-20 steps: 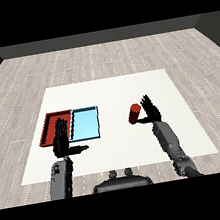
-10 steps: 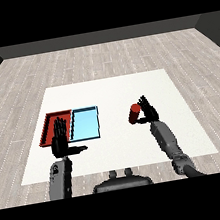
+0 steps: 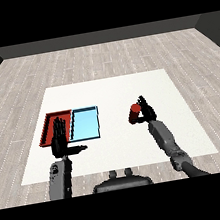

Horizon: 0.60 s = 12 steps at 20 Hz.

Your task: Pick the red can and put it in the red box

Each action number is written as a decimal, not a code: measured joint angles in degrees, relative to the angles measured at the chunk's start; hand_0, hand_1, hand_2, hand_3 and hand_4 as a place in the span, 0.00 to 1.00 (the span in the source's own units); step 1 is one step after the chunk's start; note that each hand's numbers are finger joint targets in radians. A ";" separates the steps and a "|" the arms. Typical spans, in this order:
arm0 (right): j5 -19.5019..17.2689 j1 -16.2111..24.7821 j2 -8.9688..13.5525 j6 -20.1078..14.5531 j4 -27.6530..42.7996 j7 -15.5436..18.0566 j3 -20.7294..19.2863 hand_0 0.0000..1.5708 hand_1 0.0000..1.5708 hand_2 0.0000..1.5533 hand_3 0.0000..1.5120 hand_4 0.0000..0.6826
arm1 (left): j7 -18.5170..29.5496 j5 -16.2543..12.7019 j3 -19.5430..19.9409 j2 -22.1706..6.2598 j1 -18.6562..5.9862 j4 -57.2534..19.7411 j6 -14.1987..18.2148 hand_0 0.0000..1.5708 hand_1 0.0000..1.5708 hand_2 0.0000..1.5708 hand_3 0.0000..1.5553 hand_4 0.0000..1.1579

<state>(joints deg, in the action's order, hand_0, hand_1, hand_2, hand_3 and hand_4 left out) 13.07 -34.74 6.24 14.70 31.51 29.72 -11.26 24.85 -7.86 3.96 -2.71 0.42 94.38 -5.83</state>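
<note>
The red can [image 3: 135, 113] stands on the white table [image 3: 109, 94], right of the middle. My right hand [image 3: 146, 111] is against the can's right side with its fingers still extended past it. The red tray [image 3: 50, 126] lies at the left of the table, side by side with the light blue tray [image 3: 85, 124]. My left hand [image 3: 60, 139] is raised with straight fingers and thumb out, covering the red tray's near right part.
White table surface lies between the light blue tray and the can, and along the far side. The table's near edge runs beneath both forearms, which reach across it.
My right hand has moved in against the can and its fingers are still extended. The left hand has stayed where it was.
</note>
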 measured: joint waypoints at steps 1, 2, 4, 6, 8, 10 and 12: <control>0.18 -0.90 0.34 0.22 -1.11 -0.04 -0.36 0.00 0.00 0.00 0.00 0.00 | 0.49 0.56 -0.50 0.39 0.81 0.51 0.27 0.00 0.00 0.00 0.00 0.00; 0.24 -1.16 0.62 0.50 -1.40 -0.21 -0.41 0.00 0.00 0.00 0.00 0.00 | 0.95 0.51 -0.31 0.29 0.89 0.00 0.04 0.00 0.00 0.00 0.00 0.00; -0.22 -2.46 0.36 0.27 -3.80 0.91 -0.45 0.00 0.00 0.00 0.00 0.00 | 0.74 0.69 -0.61 0.25 1.43 0.47 -0.12 0.00 0.00 0.00 0.00 0.00; -0.55 -2.44 -0.50 -0.43 -3.54 0.81 0.08 0.00 0.00 0.00 0.00 0.00 | 0.05 0.40 -0.11 -0.06 0.51 0.22 -0.04 0.00 0.00 0.00 0.00 0.00; -0.75 -3.91 -0.43 -0.41 -6.09 1.81 -0.31 0.00 0.00 0.00 0.00 0.00 | -0.59 -0.08 -0.25 0.04 0.87 1.15 -0.25 0.00 0.00 0.00 0.00 0.00; -0.30 -2.74 -0.73 -0.28 -4.39 0.79 -0.10 0.00 0.00 0.00 0.00 0.00 | 0.00 0.68 -0.79 0.59 0.73 0.52 0.23 0.00 0.00 0.00 0.00 0.00; -0.16 -2.98 -1.20 -0.61 -4.39 0.67 -0.09 0.00 0.00 0.00 0.00 0.00 | 0.23 0.87 -0.91 0.84 0.37 0.08 0.47 0.00 0.00 0.00 0.00 0.00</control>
<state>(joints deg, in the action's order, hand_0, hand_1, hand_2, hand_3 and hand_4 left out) 12.91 -37.72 5.05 14.10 27.12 30.39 -11.35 25.09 -6.99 3.05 -1.87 0.79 94.46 -5.36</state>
